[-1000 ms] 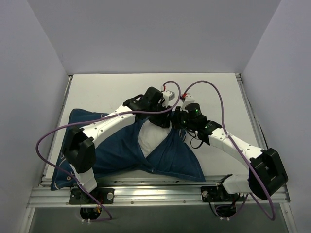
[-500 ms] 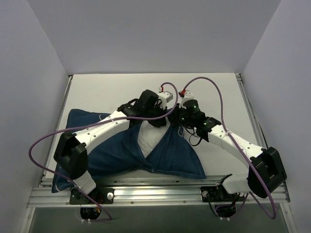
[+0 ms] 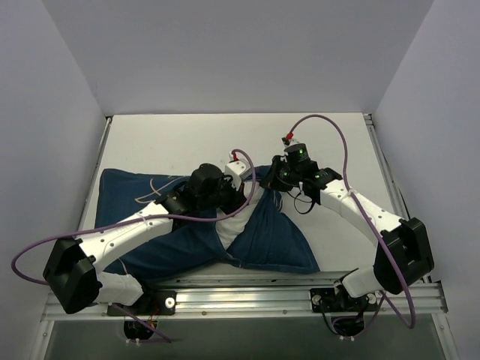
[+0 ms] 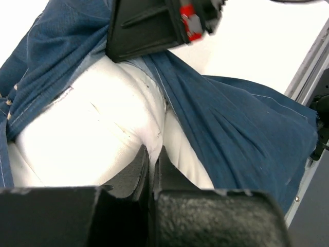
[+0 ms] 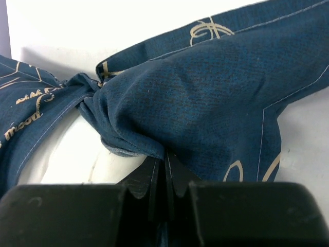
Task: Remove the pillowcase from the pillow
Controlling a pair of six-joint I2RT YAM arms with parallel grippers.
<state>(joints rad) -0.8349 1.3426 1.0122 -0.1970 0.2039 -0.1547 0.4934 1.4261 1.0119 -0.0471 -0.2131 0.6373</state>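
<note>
A: From overhead, where does the pillowcase (image 3: 277, 241) lie?

B: Spread over the near half of the table (image 3: 180, 139), from the left edge to past the middle. It gapes in the centre, and the pillow (image 3: 229, 221) shows white through the gap.

A: And the arms?

B: Both reach in over that gap. The left gripper (image 3: 241, 201) is on the white patch. The right gripper (image 3: 271, 180) sits at the far edge of the opening, on blue cloth. From up there I cannot tell whether either is closed.

A: The left wrist camera?

B: Its fingers (image 4: 136, 170) are pressed together, with a fold of the pillow pinched at the tips. Blue cover lies to either side, and the black body of the other gripper hangs over the far end of the bare cushion.

A: The right wrist camera?

B: Fingers together there too — clamped on a bunched fold of the pillowcase, which has cream lettering on it. A curve of white pillow lies below and left of the bunch, touching it.
</note>
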